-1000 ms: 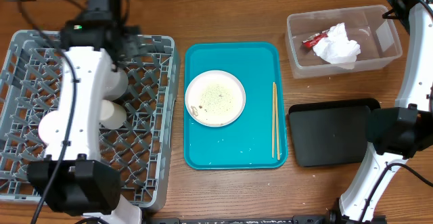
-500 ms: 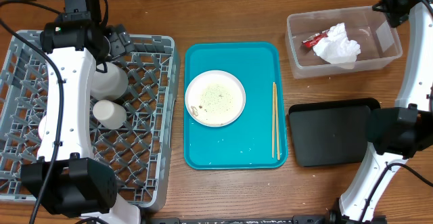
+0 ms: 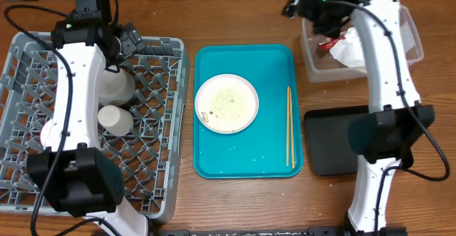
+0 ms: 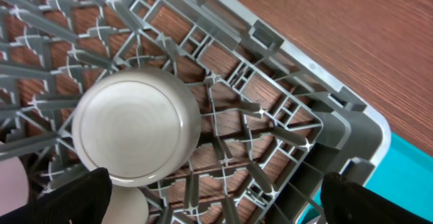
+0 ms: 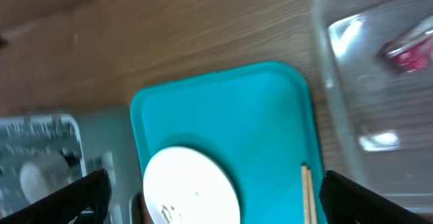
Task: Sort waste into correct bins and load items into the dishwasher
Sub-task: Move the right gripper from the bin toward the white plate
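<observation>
The grey dish rack (image 3: 28,172) holds an upturned white bowl (image 3: 120,88) and a white cup (image 3: 114,119). A white-pink bowl (image 3: 47,133) is partly hidden by my left arm. My left gripper (image 3: 128,40) is open and empty above the rack's back right corner. The left wrist view shows the bowl (image 4: 135,126) and the rack (image 4: 284,109) below the open jaws (image 4: 216,200). The plate (image 3: 226,103), with food scraps on it, and the chopsticks (image 3: 289,125) lie on the teal tray (image 3: 242,161). My right gripper (image 3: 303,4) is open and empty, behind the tray.
The clear tub (image 3: 406,54) at the back right holds the napkin (image 3: 354,50) and the red wrapper (image 3: 329,43). The black tray (image 3: 345,142) lies in front of it. The right wrist view shows the teal tray (image 5: 230,109), the plate (image 5: 193,187) and the tub (image 5: 338,82).
My right arm has swung in from the far right edge to above the tub's left end. My left arm has barely moved.
</observation>
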You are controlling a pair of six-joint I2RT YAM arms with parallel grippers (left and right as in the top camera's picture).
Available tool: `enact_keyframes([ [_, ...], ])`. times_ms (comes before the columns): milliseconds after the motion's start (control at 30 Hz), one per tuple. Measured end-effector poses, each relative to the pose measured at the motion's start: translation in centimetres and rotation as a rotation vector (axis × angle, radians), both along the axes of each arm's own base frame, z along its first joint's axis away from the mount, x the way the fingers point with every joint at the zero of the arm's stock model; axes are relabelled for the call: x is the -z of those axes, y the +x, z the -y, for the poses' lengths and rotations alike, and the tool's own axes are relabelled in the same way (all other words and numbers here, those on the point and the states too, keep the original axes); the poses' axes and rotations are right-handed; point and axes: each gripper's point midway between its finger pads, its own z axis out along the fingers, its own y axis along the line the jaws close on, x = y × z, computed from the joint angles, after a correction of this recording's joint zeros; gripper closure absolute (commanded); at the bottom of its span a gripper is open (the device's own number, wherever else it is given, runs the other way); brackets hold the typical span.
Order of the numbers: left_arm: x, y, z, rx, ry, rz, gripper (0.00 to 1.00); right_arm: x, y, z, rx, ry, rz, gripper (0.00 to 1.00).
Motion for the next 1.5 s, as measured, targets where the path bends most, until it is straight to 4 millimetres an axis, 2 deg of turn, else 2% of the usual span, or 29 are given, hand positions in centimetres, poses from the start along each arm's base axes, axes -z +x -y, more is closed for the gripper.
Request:
enact_keyframes([
  [233, 0.5, 0.2, 0.0, -0.004, -0.006, -0.006, 0.00, 0.5, -1.0, -2.6, -0.069, -0.085, 0.011, 0.00],
  [333, 0.4, 0.3, 0.0, -0.004, -0.006, -0.003, 0.00, 0.5, -1.4, -4.4, -0.107, -0.123, 0.028, 0.00],
  [500, 0.4, 0.3, 0.0, -0.004, -0.006, -0.003, 0.00, -0.1, -0.9, -7.4, -0.154, -0.142, 0.110, 0.00],
  [600, 0.4, 0.4, 0.0, -0.016, -0.012, 0.003, 0.00, -0.4, -0.7, -8.3, -0.166, -0.142, 0.138, 0.00],
  [1033, 0.4, 0.5, 0.3, -0.138, -0.088, 0.028, 0.00, 0.1, -1.7, -8.1, -0.175, -0.156, 0.096, 0.01],
  [1133, 0.4, 0.5, 0.4, -0.148, -0.095, 0.030, 0.00, 0.5, -2.1, -8.2, -0.190, -0.158, 0.077, 0.17],
  [1167, 0.4, 0.5, 0.4, -0.152, -0.099, 0.031, 0.01, 0.8, -2.3, -8.1, -0.196, -0.160, 0.065, 0.18],
  [1300, 0.4, 0.5, 0.5, -0.158, -0.107, 0.032, 0.00, 3.1, -3.8, -7.6, -0.212, -0.185, -0.025, 0.18],
  [1433, 0.4, 0.5, 0.6, -0.159, -0.118, 0.033, 0.00, 6.3, -5.5, -7.0, -0.228, -0.212, -0.137, 0.18],
  [1500, 0.4, 0.5, 0.7, -0.159, -0.120, 0.033, 0.00, 7.8, -6.5, -7.2, -0.255, -0.204, -0.190, 0.14],
])
